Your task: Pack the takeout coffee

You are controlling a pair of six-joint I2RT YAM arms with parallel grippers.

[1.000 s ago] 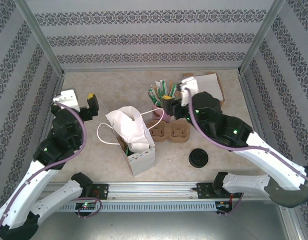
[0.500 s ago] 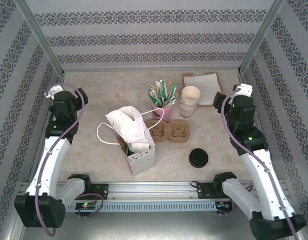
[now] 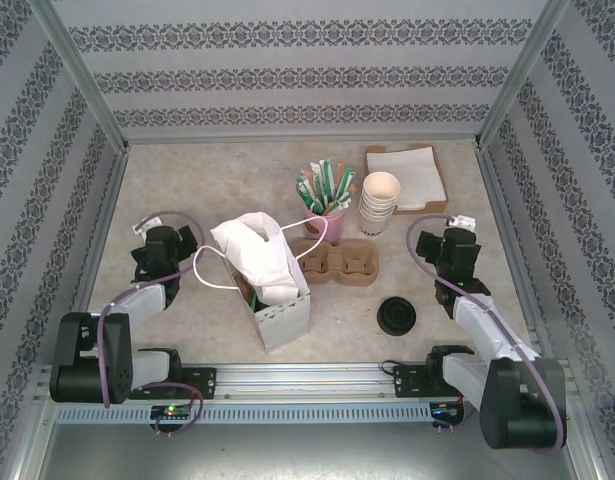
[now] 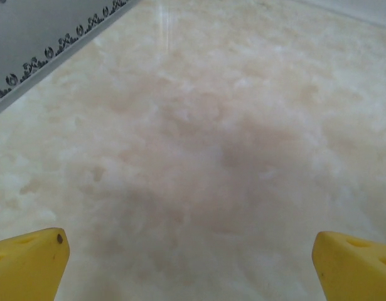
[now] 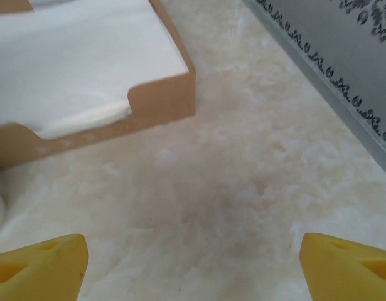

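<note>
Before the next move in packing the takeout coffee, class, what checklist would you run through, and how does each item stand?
1. Left end effector open, nothing between its fingers: ok.
2. Right end effector open, nothing between its fingers: ok.
3. Paper bag standing upright: ok.
4. Room in the bag: cannot tell; white wrapping sticks out of its mouth.
5. Takeout coffee located: cannot tell; something dark inside the bag is too hidden to name.
6. Loose black lid lying apart from the bag: ok.
</note>
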